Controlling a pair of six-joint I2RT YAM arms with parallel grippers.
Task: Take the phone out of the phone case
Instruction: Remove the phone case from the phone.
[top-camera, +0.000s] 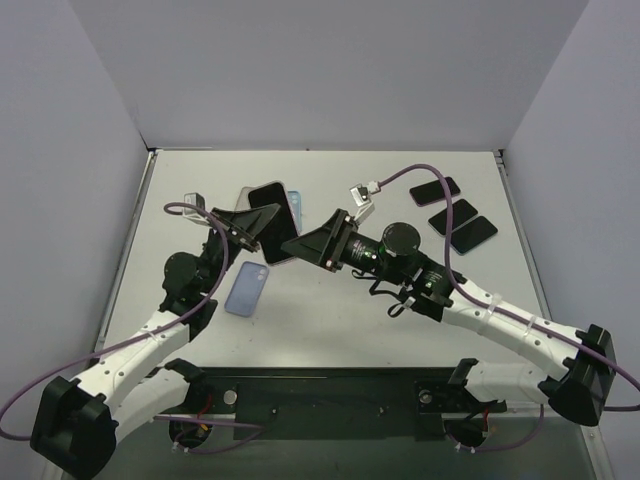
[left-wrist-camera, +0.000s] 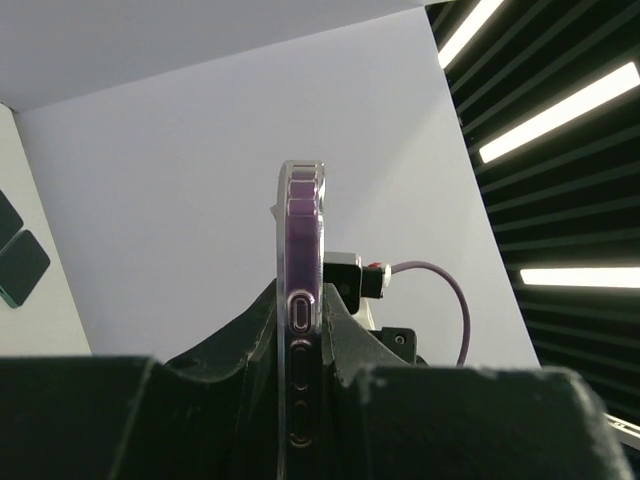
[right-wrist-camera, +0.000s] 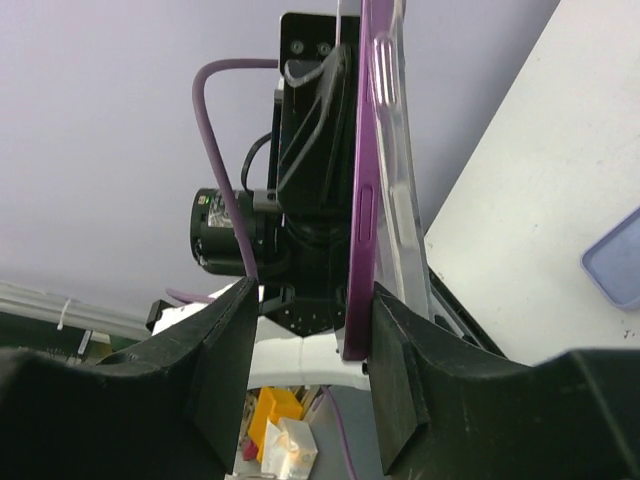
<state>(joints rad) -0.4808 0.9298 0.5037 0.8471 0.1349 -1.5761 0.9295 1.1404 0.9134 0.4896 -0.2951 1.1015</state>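
Left gripper (left-wrist-camera: 300, 350) is raised off the surface (top-camera: 330, 310) and pinches the lower part of the phone (left-wrist-camera: 301, 300), fingers (left-wrist-camera: 250, 340) tight on both flat faces. The phone is purple, sits inside a clear phone case (left-wrist-camera: 300, 172), and is held on edge in the air between the two arms. Below it and slightly left, a loose light-blue case (top-camera: 246, 288) lies flat on the surface. Right gripper (right-wrist-camera: 315, 310) comes in from the other side with its jaws spread around the phone's edge: in the right wrist view one finger (right-wrist-camera: 400, 360) touches the cased side, while the other finger stands apart with a clear gap, so it has no pinch. Far right, three dark phones (top-camera: 452, 213) lie in a row near the surface's back corner, well apart from both arms.
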